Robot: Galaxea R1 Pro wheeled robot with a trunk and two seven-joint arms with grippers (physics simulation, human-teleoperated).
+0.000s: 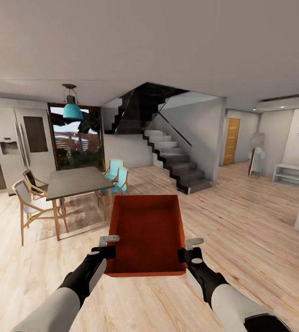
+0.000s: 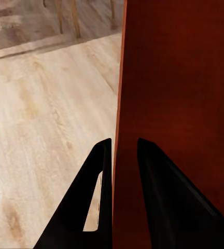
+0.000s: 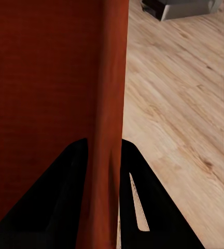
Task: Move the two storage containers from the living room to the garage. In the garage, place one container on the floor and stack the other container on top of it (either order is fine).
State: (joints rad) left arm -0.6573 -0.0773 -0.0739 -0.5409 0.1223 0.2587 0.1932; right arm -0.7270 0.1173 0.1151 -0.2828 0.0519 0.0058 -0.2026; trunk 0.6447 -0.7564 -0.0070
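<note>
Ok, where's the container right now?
In the head view the storage container is centred low, held over wood floor between both grippers' jaws, just short of the dining table.

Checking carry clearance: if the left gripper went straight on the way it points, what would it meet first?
The left gripper is shut on the wall of the storage container; beyond its fingertips, the left wrist view shows light wood floor first, probably before the dining chairs' legs.

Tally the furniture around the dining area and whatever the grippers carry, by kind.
Red-orange rectangular open-top storage container, clamped by left gripper and right gripper: 1
Dark grey dining table: 1
Wooden chairs: 4
Teal pendant lamp: 1
Total: 7
</note>
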